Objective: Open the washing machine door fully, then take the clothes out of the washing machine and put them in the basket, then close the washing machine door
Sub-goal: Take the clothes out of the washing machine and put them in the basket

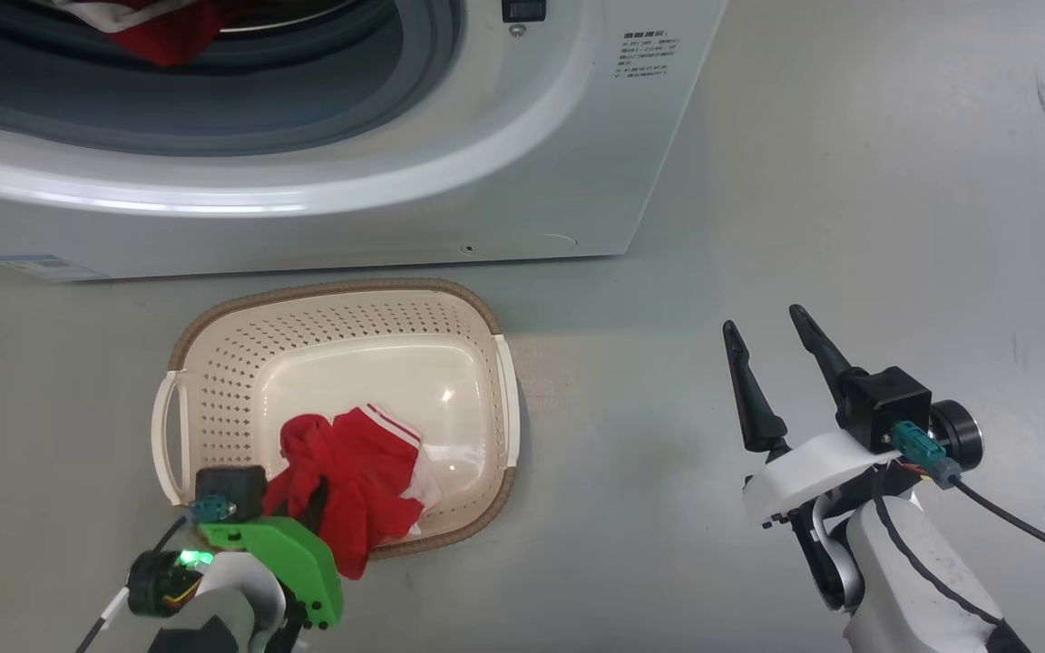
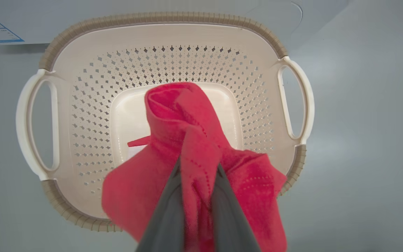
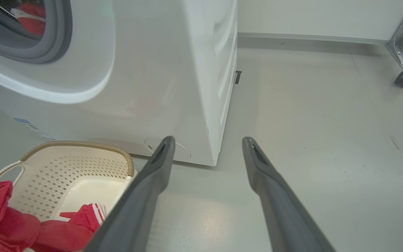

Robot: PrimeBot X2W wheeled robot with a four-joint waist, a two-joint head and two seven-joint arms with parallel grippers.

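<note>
The red garment (image 2: 187, 133) is hanging limp and light over the basket (image 2: 163, 19), part of it spilling across the near rim, with the left tool (image 2: 198, 167) pinching a bunched fold. Being soft and floppy, it is probably best taken by a gathered fold. The right tool (image 1: 763, 319) is hovering wide open over the floor (image 1: 849, 181), while more clothes (image 1: 160, 32) are lying in the washing machine (image 1: 486, 181).

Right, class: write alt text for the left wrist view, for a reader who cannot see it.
The left gripper, shut on a bright red fabric garment, holds it over a cream perforated plastic basket on grey floor.
</note>
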